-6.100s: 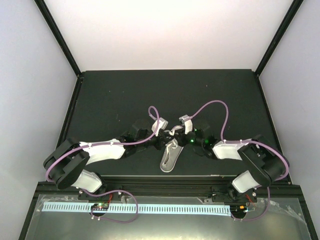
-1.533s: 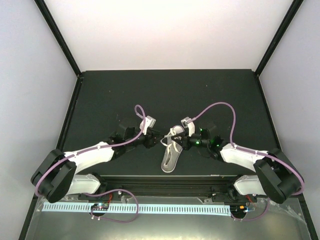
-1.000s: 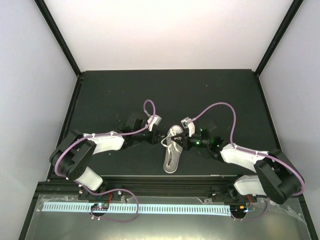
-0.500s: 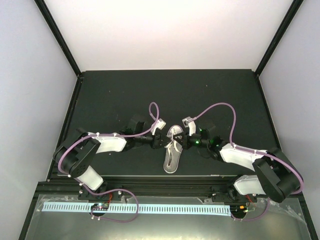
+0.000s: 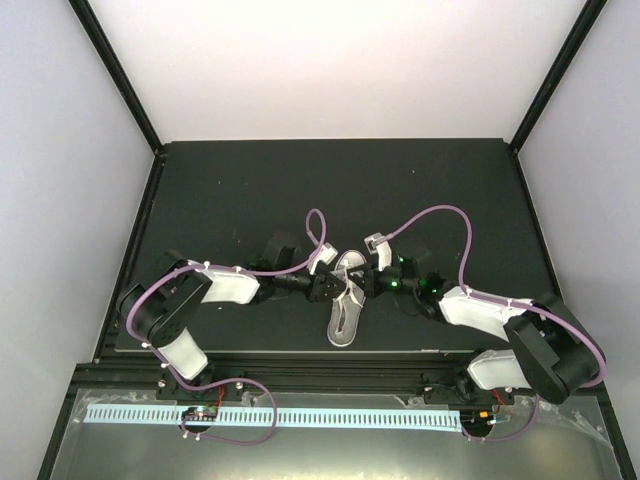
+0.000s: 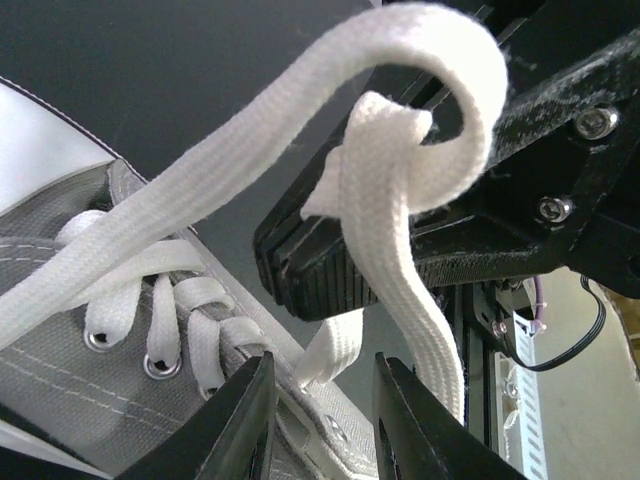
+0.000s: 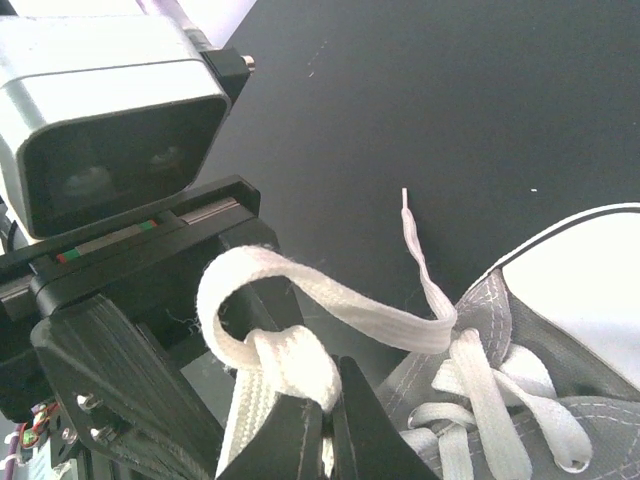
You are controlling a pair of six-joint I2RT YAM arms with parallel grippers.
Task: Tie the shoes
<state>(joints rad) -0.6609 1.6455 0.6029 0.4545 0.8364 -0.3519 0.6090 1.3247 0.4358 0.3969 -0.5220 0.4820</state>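
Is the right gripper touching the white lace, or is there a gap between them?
Touching. The right wrist view shows the right gripper shut on the lace, pinching it just below the loop.

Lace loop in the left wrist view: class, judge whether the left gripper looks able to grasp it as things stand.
Probably yes. The left gripper is open, the lace loop hangs just ahead and nothing stands between. The right gripper is pinching that loop, so room beside it looks tight.
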